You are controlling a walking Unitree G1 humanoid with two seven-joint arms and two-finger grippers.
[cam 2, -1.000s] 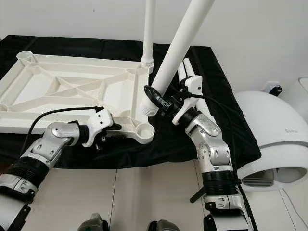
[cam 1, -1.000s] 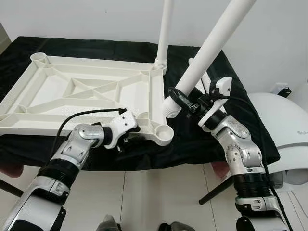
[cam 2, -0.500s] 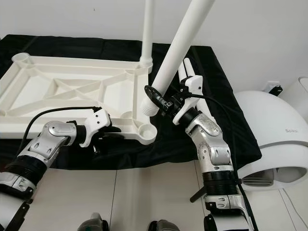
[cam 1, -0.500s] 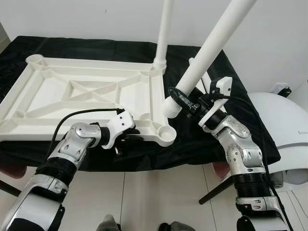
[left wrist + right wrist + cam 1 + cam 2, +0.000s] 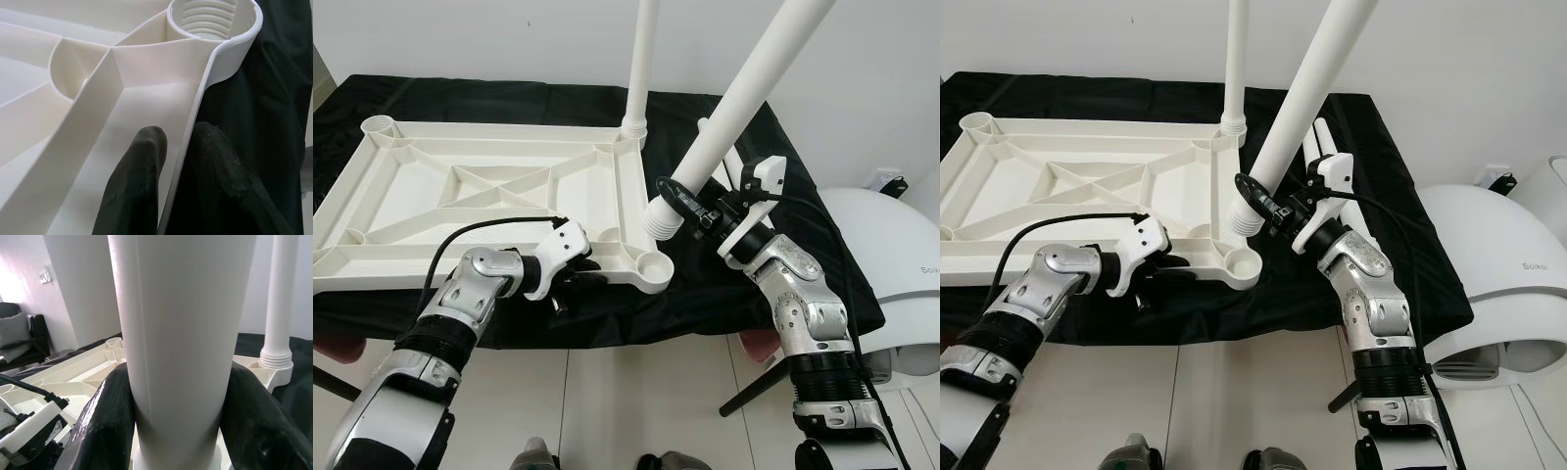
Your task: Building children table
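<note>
A white ribbed tabletop [image 5: 489, 186] lies upside down on a black cloth. One white leg [image 5: 639, 69] stands upright in its far right corner socket. My right gripper [image 5: 680, 208] is shut on a second white leg [image 5: 744, 88] near its threaded lower end, which hangs tilted just above and to the right of the empty near right socket [image 5: 654, 264]. My left gripper [image 5: 576, 277] is shut on the tabletop's near rim [image 5: 193, 127], one finger [image 5: 142, 166] inside and one outside.
A further white leg [image 5: 729, 162] lies on the black cloth [image 5: 724, 294] behind my right wrist. A white rounded appliance [image 5: 891, 255] stands at the right. A tiled floor [image 5: 636, 401] lies below the table edge, with a dark stand leg [image 5: 754, 387] on it.
The tabletop has only swung slightly under my left gripper's hold, and its near right socket has barely moved. The right arm has barely moved.
</note>
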